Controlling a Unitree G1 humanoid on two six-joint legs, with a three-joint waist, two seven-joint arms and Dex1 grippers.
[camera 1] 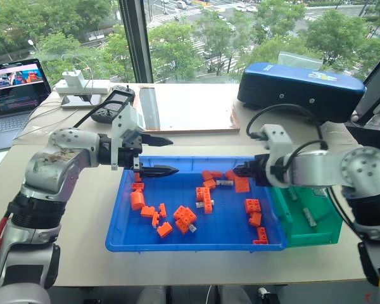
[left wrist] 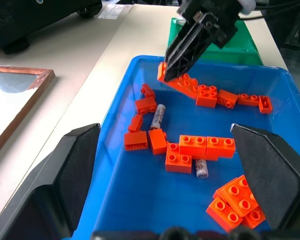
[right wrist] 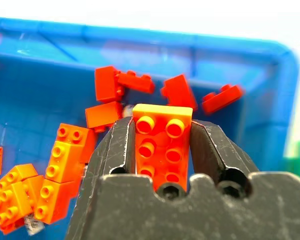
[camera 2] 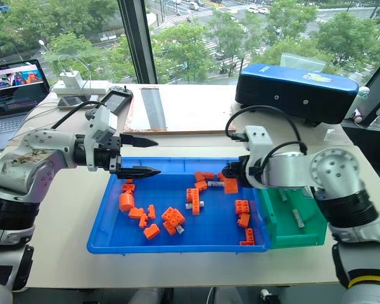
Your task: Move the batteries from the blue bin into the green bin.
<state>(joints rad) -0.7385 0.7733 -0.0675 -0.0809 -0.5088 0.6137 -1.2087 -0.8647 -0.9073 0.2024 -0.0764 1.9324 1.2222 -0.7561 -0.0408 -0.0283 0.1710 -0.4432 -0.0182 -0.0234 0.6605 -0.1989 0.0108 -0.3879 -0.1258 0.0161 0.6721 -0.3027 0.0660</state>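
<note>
The blue bin (camera 1: 190,246) lies in front of me, strewn with orange toy bricks. Batteries lie among them: one (left wrist: 158,116) beside a small brick, another (left wrist: 202,168) under a long brick. Two more batteries (camera 1: 309,218) rest in the green bin (camera 1: 310,237), which stands against the blue bin's right end. My right gripper (right wrist: 162,125) is shut on an orange brick (right wrist: 162,145) and hovers over the blue bin's far right part. My left gripper (camera 1: 164,156) is open and empty above the bin's far left corner.
A dark navy case (camera 1: 304,85) sits at the back right. A framed board (camera 1: 190,107) lies behind the blue bin. A laptop (camera 1: 12,95), a white charger (camera 1: 82,85) and a black controller (camera 1: 111,104) sit at the back left.
</note>
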